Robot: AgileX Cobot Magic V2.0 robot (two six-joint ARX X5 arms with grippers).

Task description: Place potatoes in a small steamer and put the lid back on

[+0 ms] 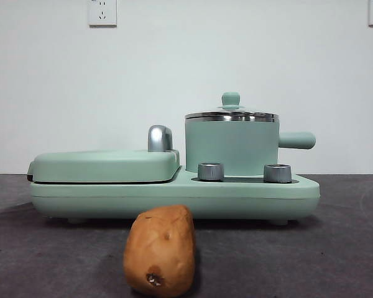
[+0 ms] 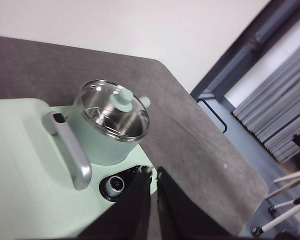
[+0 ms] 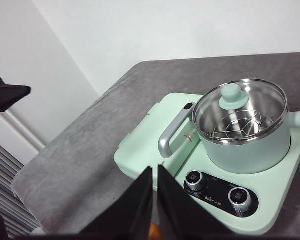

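The orange-brown potato (image 1: 160,251) lies on the dark table in front of the appliance, its dark-spotted end toward the camera. A sliver of the potato (image 3: 153,231) shows under my right gripper (image 3: 155,170), which hovers shut and holds nothing. The small steamer (image 1: 231,148) stands on the right half of the mint-green base, with its stubby handle pointing right. The glass lid (image 1: 231,115) sits on the steamer (image 3: 245,142), and a steel rack shows through the lid (image 3: 240,107). My left gripper (image 2: 154,172) hangs shut above the base's knobs, beside the steamer (image 2: 110,135) with its lid (image 2: 115,107). Neither arm appears in the front view.
The flat hinged griddle plate (image 1: 105,166) with a silver handle (image 1: 160,138) takes up the left half of the base. Two steel knobs (image 1: 211,171) (image 1: 277,173) sit on the base in front of the steamer. The table edge (image 2: 225,165) runs near the appliance's right side.
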